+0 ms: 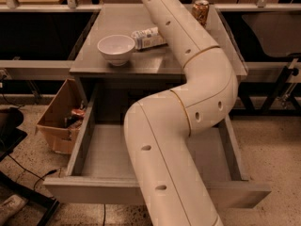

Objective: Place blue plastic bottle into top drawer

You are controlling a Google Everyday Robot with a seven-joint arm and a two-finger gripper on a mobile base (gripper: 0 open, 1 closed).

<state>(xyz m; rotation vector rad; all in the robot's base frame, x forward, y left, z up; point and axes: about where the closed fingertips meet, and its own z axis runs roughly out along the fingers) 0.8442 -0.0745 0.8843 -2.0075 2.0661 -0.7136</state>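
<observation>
- One bottle (148, 38) lies on its side on the table (117, 18), just beside the bowl (116, 48).
- Drawer (141, 193) stands open below, crossed by the arm (207, 79).
- Box (54, 114) beside it holds clutter.
- Gripper is hidden behind the arm; whether it is apart or together cannot be told.

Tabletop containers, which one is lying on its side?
The blue plastic bottle; the bowl and can stand upright. The gripper is hidden behind the arm.

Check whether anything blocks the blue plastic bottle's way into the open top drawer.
Only the robot's cream arm, crossing above the grey metal top drawer. The clear blue-labelled plastic bottle lies beside the white bowl. The gripper is out of view, behind the arm.
</observation>
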